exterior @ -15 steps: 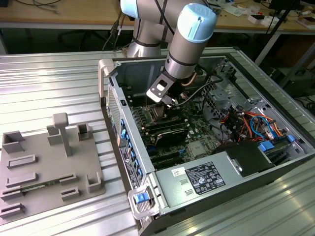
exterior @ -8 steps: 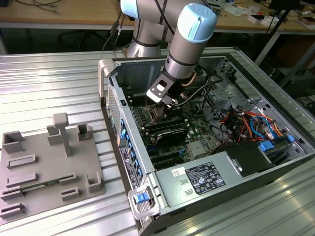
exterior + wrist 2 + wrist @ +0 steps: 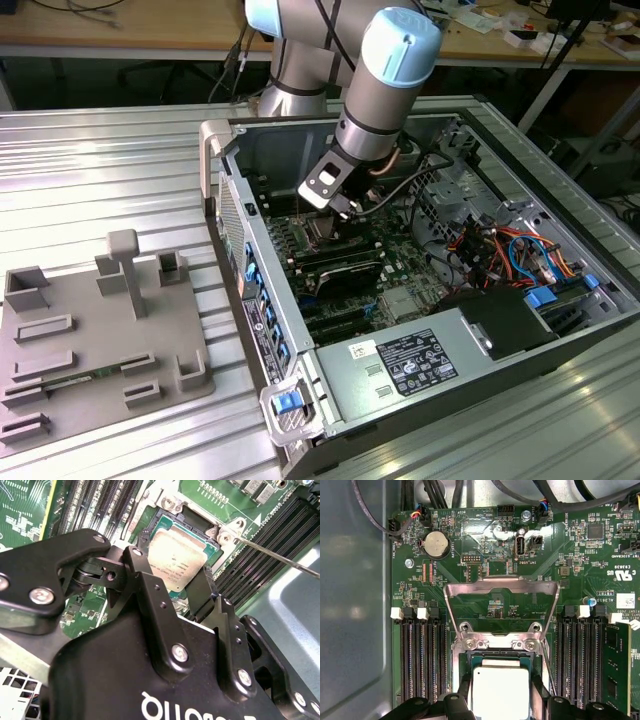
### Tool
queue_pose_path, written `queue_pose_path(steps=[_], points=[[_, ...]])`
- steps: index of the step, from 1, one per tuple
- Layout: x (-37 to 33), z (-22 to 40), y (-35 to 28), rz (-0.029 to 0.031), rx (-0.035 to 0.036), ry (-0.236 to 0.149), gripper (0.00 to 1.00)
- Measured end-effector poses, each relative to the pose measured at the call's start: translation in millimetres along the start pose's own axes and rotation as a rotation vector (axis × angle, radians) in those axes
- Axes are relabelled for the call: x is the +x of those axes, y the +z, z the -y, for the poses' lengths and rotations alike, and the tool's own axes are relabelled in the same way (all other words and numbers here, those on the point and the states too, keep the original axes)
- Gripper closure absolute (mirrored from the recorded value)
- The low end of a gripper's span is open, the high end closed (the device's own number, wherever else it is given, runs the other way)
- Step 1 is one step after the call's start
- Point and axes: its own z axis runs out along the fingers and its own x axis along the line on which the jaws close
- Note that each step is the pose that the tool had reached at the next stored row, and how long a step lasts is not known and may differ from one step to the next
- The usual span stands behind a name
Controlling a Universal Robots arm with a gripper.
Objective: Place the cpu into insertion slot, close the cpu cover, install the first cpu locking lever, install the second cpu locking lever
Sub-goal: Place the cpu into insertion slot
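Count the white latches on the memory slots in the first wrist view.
4 clear. Two latches sit side by side on the slots beside the grey case wall; two are across the chip. Another may be cut off beyond the memory stick.

The cpu (image 3: 176,560) is seen between the two black fingers (image 3: 147,587) of the gripper (image 3: 172,576), which are closed against its opposite edges. It is held over the slot (image 3: 169,519), whose dark recess and silver rim are partly seen beyond it; whether it is fully seated cannot be told. A thin metal rod (image 3: 280,557) is seen running out from a corner of the rim, across a bank of black memory slots (image 3: 260,545). More long black slots (image 3: 100,505) are seen on the other side, beside green board (image 3: 25,510). A grey metal panel (image 3: 295,620) is seen past the rod.
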Motion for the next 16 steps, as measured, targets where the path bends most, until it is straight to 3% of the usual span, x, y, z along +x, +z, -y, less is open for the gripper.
queue_pose_path(steps=[16], points=[[0.4, -0.8, 0.3, -0.0002, 0.0004, -0.016, 0.45]])
